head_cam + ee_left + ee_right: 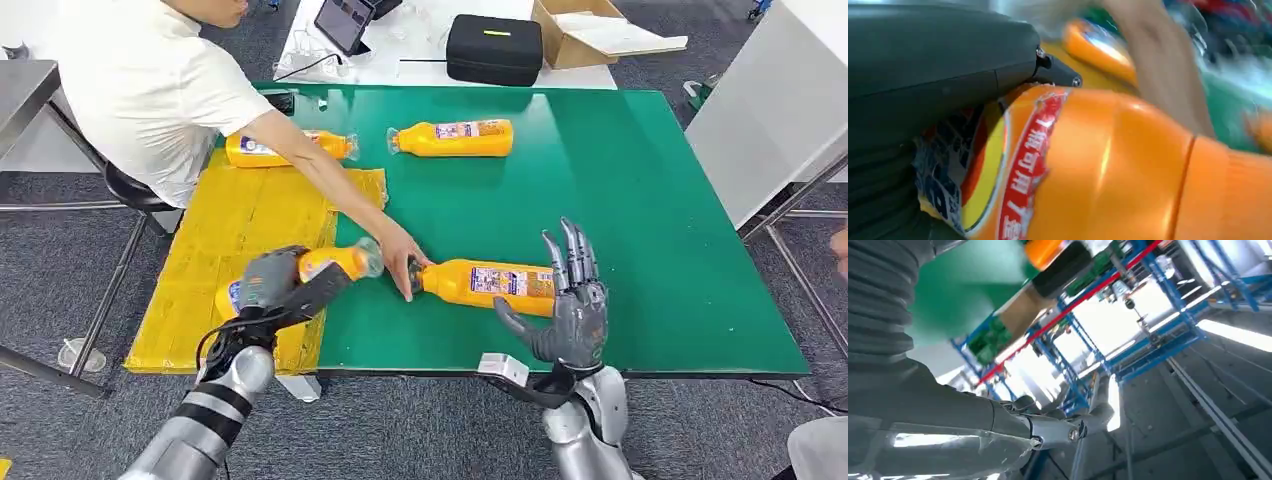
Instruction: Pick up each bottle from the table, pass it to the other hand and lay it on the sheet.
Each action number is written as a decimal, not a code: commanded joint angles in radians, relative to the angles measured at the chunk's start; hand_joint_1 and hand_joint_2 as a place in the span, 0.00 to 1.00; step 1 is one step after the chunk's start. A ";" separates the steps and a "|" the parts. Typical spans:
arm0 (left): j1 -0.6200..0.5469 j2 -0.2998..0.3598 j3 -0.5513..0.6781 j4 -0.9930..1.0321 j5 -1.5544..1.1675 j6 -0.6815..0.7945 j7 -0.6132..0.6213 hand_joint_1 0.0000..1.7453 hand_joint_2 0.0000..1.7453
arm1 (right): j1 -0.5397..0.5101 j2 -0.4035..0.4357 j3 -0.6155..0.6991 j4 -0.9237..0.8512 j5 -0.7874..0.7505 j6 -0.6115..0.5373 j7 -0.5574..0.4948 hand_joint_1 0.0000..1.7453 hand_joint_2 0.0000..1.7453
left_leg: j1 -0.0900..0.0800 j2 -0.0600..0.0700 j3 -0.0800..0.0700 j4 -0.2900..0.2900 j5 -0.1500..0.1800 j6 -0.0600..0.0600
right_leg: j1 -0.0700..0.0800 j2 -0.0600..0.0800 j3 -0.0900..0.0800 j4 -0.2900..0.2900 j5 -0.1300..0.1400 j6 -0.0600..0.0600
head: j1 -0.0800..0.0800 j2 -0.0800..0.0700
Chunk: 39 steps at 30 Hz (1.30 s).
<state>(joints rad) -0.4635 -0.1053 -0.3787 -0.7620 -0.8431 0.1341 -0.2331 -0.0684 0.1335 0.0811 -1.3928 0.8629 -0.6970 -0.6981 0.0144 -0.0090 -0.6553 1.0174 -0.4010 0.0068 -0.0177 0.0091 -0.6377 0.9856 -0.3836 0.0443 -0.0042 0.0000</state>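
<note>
The robot's left hand [272, 285] grips an orange bottle [335, 265] above the yellow sheet [245, 235]; its right hand [570, 300], fingers spread, holds nothing beside another bottle [485, 283], which a person's hand [402, 257] touches.

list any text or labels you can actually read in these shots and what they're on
None can be read for certain.
Held bottle in the left hand: a red label band with white characters, turned sideways and partly hidden; not legible.
Bottle by the right hand, bottle near the table's far edge, and bottle on the yellow sheet: label print too small.
Tablet screen: too small.
</note>
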 commanded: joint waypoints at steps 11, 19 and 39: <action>-0.276 0.090 -0.135 0.411 -0.032 -0.214 0.090 0.00 1.00 | -0.080 -0.046 0.120 0.148 -0.015 -0.001 0.000 0.00 1.00 | 0.001 0.001 0.008 0.000 -0.001 -0.001 | 0.002 -0.001 0.007 0.000 -0.001 -0.002 | 0.000 0.000; -0.283 0.093 -0.187 0.377 -0.080 -0.201 0.099 0.00 1.00 | -0.066 -0.050 0.110 0.144 -0.002 -0.001 0.000 0.00 1.00 | 0.001 0.001 0.005 0.000 0.000 -0.001 | 0.001 0.000 0.005 0.000 0.000 -0.001 | 0.000 0.000; 0.160 0.229 -0.228 -0.390 0.091 -0.113 -0.003 0.00 1.00 | -0.039 -0.087 -0.153 0.265 0.237 -0.001 0.011 0.00 1.00 | 0.000 0.003 0.005 -0.001 -0.002 -0.001 | 0.001 0.002 0.003 -0.001 -0.001 -0.002 | 0.000 0.000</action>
<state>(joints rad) -0.4060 0.0218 -0.5417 -0.9310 -0.7923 0.0446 -0.2209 -0.0482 0.0969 0.0141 -1.2787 1.1082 -0.6970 -0.6851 0.0147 -0.0087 -0.6551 1.0174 -0.4017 0.0059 -0.0173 0.0092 -0.6380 0.9856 -0.3842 0.0438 -0.0042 0.0000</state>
